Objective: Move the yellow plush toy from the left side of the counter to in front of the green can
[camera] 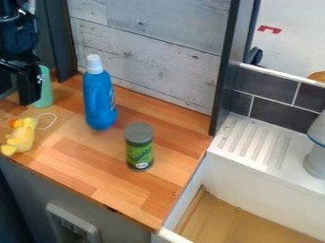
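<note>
Well, hand point(24, 90): opening and hold, can't tell; step looks like lining up.
Yellow toy point(24, 136): below the hand in view, on the counter point(82, 166).
Mint cylinder point(45, 90): just right of the hand; next move probably needs careful alignment here.
Blue bottle point(99, 102): farther right, upright.

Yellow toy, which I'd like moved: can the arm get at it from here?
Probably yes: the yellow toy lies near the gripper, with nothing visible between them, and the blue bottle stands off to one side.
</note>
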Motion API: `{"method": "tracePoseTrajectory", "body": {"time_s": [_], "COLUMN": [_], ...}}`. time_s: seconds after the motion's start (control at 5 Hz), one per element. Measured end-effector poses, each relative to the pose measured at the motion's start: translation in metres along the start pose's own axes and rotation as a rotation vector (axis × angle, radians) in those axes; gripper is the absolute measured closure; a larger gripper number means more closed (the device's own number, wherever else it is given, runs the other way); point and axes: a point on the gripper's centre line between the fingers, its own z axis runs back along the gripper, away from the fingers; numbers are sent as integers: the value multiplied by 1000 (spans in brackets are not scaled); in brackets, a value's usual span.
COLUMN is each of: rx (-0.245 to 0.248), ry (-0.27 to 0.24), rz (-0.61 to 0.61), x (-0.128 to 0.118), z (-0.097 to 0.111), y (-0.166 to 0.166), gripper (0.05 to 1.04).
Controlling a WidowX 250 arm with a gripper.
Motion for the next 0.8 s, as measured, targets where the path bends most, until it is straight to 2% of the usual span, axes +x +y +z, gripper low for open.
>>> {"method": "tracePoseTrajectory", "body": {"time_s": [0.2,0.4,0.8], "rx": [2,-16,-65], "ry": [-10,25,141], "rz": [107,156,161], "x": [3,7,7], "z": [-13,-32,-72], "y": [23,27,26], "gripper": [83,83,83]}}
